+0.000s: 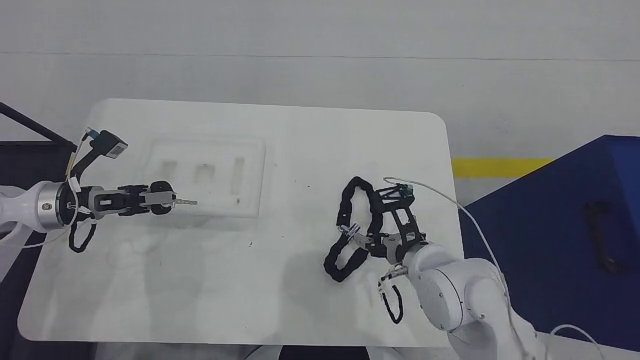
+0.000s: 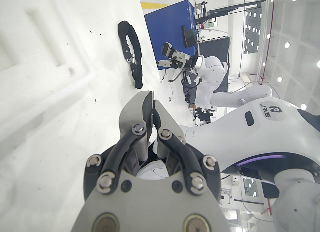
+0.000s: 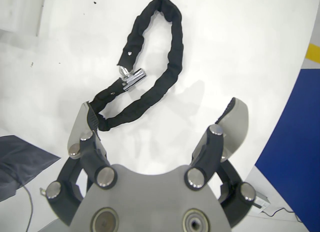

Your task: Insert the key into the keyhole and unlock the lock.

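A white table (image 1: 300,290) with rounded corners carries everything. On its left half lies a white foam tray (image 1: 207,175) with several shallow moulded recesses. On the right half lies a chain lock (image 3: 175,50) in a black fabric sleeve, bent into a loose loop flat on the table, well apart from the tray. The right hand (image 3: 160,107) hangs well above the near end of the chain, with its two fingers spread wide and nothing between them; both fingertips are well above the sleeve and touch nothing. The left hand (image 1: 170,200) is at the left side of the table, by the near edge of the tray, pointing across towards the chain, with its fingers pressed together on a thin object. Where the two ends of the chain meet sits the shiny metal lock cylinder (image 3: 133,79), lying on its side on the table. The key (image 1: 186,201) is a slim metal sliver sticking out from the left fingertips, over the tray's near edge, far from the lock.
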Controlling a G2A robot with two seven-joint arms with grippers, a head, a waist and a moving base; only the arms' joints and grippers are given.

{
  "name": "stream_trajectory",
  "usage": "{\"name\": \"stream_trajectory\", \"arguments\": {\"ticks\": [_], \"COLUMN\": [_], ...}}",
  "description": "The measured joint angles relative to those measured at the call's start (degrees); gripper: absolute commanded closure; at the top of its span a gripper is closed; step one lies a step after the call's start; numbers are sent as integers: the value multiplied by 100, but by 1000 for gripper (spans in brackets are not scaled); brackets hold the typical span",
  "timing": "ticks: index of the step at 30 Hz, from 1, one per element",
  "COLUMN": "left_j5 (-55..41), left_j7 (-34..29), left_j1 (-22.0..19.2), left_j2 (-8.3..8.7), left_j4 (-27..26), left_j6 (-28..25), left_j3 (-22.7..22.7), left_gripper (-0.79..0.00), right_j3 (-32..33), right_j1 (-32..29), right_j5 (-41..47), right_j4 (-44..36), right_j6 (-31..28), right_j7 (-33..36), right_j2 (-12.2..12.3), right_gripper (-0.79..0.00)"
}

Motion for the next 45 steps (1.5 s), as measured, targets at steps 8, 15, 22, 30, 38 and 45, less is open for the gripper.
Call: {"name": "stream_trajectory", "arguments": {"ticks": [8, 15, 22, 30, 38, 45], "left_j5": [0, 0, 0, 0, 0, 0], "left_j7": [0, 0, 0, 0, 0, 0], "left_j1": [0, 0, 0, 0, 0, 0], "left_j2": [0, 0, 0, 0, 0, 0], "left_j4": [0, 0, 0, 0, 0, 0], "left_j6": [0, 0, 0, 0, 0, 0], "left_j3": [0, 0, 0, 0, 0, 0], "left_gripper": [0, 0, 0, 0, 0, 0], "right_j3": [-38, -178, -236, -250, -922, -1861], "right_j1": [-51, 353, 630, 707, 837, 1200], "right_j5": [99, 1656, 3161, 3311, 2821, 2807], "right_j4": [53, -44, 457, 590, 1158, 1720], "right_j6": [-143, 218, 1298, 1387, 2497, 3788], "right_j7": [54, 1285, 277, 201, -921, -2239], "right_j2": [1, -123, -271, -271, -409, -629], "right_gripper": [-785, -785, -785, -785, -785, -773]}}
